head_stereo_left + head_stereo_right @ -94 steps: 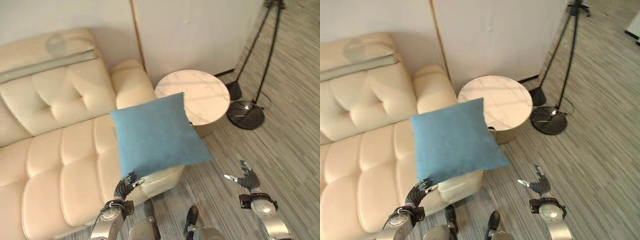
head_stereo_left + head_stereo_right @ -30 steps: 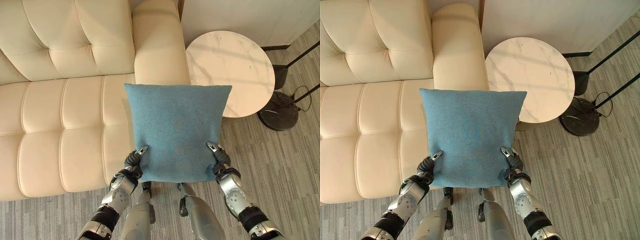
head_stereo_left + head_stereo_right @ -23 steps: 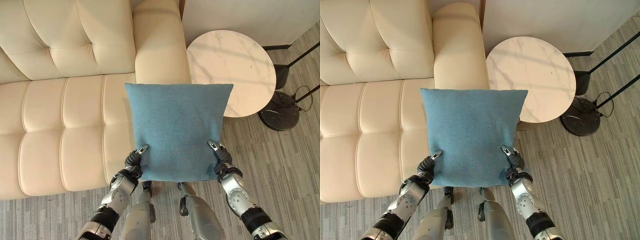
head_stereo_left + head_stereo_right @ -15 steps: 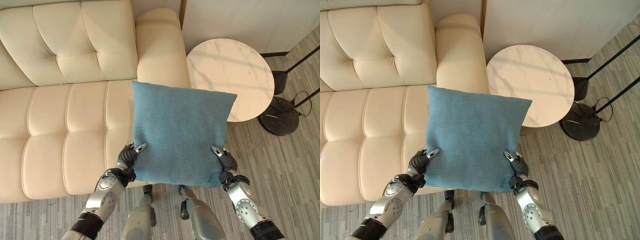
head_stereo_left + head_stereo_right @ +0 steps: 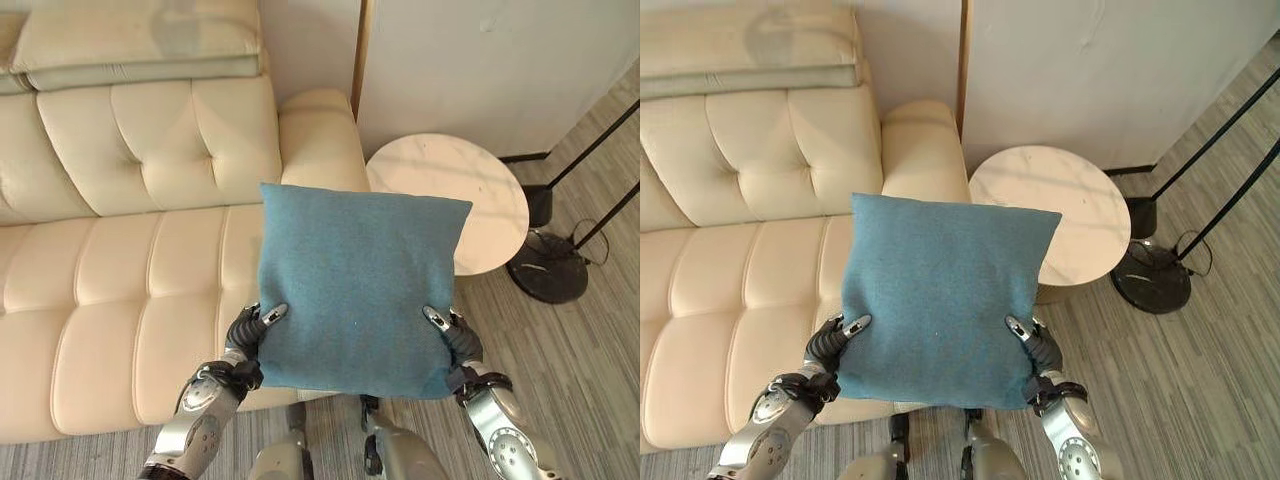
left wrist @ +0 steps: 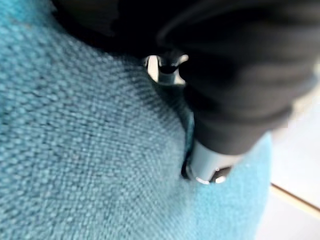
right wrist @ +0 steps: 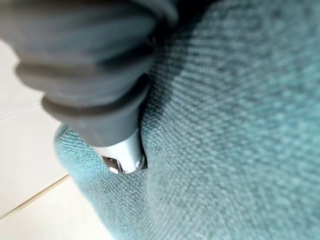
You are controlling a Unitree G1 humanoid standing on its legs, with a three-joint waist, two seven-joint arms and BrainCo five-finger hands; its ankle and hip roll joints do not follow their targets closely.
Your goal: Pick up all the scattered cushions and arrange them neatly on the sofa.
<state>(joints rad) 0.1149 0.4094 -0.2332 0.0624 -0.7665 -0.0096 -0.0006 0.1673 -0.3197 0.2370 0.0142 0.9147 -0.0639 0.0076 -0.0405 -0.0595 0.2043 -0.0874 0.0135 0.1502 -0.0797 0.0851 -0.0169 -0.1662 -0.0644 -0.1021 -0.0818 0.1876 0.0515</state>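
Cushion [image 5: 355, 285] first: it is blue, held up in the air in front of me, over the sofa's front edge by the armrest. My left robot hand [image 5: 248, 335] pinches its left edge below the middle, thumb on the face I see and fingers curled behind the cloth. My right robot hand [image 5: 455, 340] does the same at the right edge, below the middle. Both wrist views show the weave pressed right against each thumb, so both robot hands are clamped on fabric.

Outward from there, the cream sofa [image 5: 120, 270] lies under and to the left of the cushion, its seat bare where I can see it. A round white side table [image 5: 1065, 210] stands just beside the armrest, partly hidden by the cushion's right corner. A black lamp stand [image 5: 1152, 275] sits on the floor further right.

What worries me, as a judgement:
- The grip is only on two side edges, so the cloth may slip out of one pinch and the cushion would swing or drop to the floor.
- If I let go too far right, it could land on the side table or armrest instead of the seat.
- The cushion blocks my view of the seat edge, so placement may come out crooked.

No label, brand or writing is readable anywhere.
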